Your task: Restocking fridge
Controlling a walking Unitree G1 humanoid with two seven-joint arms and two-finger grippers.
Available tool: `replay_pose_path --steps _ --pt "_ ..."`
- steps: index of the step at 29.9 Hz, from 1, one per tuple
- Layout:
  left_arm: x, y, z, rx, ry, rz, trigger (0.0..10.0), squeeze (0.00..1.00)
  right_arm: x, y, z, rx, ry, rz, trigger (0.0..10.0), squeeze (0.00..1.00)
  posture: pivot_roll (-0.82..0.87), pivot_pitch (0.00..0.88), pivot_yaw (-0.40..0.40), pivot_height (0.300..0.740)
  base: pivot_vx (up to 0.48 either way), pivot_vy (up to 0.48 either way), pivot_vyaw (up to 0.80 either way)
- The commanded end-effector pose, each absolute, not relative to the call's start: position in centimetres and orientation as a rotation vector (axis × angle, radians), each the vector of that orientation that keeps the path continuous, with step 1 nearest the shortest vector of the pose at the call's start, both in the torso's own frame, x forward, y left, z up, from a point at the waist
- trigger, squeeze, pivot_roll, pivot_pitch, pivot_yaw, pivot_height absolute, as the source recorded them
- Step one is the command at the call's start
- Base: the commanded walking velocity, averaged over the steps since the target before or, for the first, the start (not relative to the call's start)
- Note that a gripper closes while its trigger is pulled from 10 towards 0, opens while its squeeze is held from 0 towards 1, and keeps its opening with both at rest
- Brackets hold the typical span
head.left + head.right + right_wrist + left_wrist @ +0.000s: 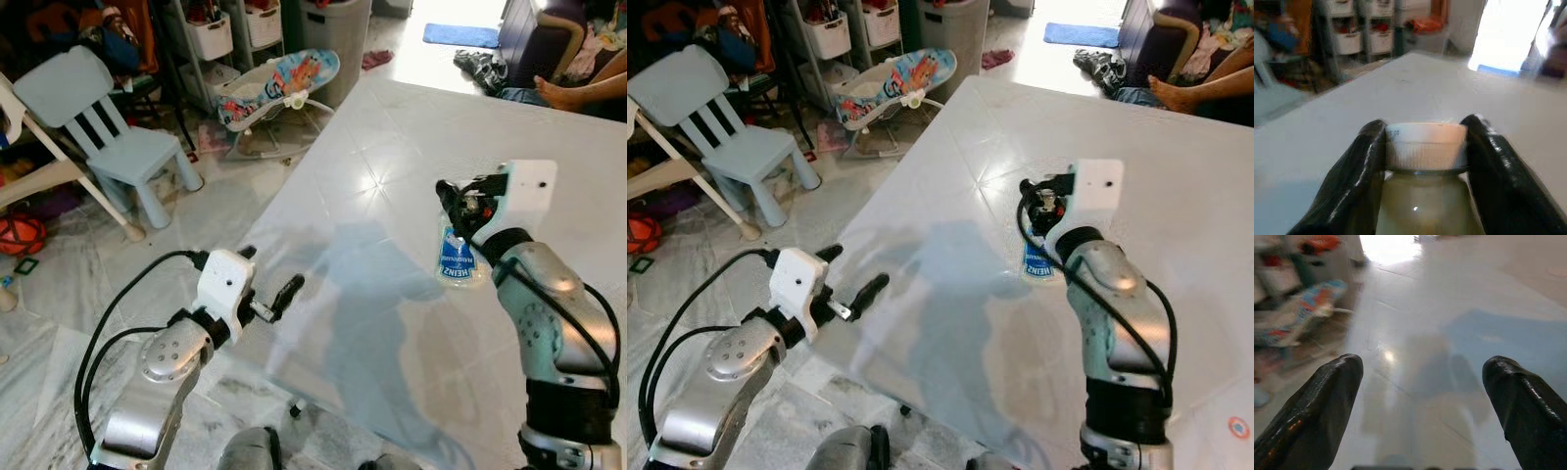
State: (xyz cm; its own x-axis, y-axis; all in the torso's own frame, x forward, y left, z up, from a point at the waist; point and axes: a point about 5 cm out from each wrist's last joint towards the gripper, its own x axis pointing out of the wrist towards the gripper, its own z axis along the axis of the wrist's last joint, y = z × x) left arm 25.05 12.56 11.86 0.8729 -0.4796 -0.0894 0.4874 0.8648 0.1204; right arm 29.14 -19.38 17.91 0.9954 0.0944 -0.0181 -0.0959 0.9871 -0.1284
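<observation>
Left eye view had my left gripper [279,297] low at the near-left corner of the white table [392,127], fingers spread with nothing between them, hovering over the table edge. Left wrist view confirmed the gap: two black fingertips [1327,396] wide apart above bare tabletop. Further right, my right gripper [458,204] was pinching the white cap [1426,144] of a jar [458,259] with a blue Heinz label, which hung under the fingers over the table's middle; I could not tell whether its base touched the surface. Through the glass the contents looked pale and creamy. Off the table to the left stood a light blue child's chair [108,127], then a patterned baby bouncer [279,88] and a grey bin [338,29] by the far corner. At far right a person's bare foot [578,93] rested beyond the table. Tabletop around the jar was open on all sides.
</observation>
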Motion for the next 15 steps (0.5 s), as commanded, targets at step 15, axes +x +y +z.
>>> replay_pose_path --steps 15 --pt "27.6 14.8 12.5 0.044 -0.009 -0.196 10.0 0.00 27.5 -16.1 18.0 -0.606 -0.368 0.161 10.0 0.00 -0.01 0.000 0.013 0.740 0.000 0.000 0.00"
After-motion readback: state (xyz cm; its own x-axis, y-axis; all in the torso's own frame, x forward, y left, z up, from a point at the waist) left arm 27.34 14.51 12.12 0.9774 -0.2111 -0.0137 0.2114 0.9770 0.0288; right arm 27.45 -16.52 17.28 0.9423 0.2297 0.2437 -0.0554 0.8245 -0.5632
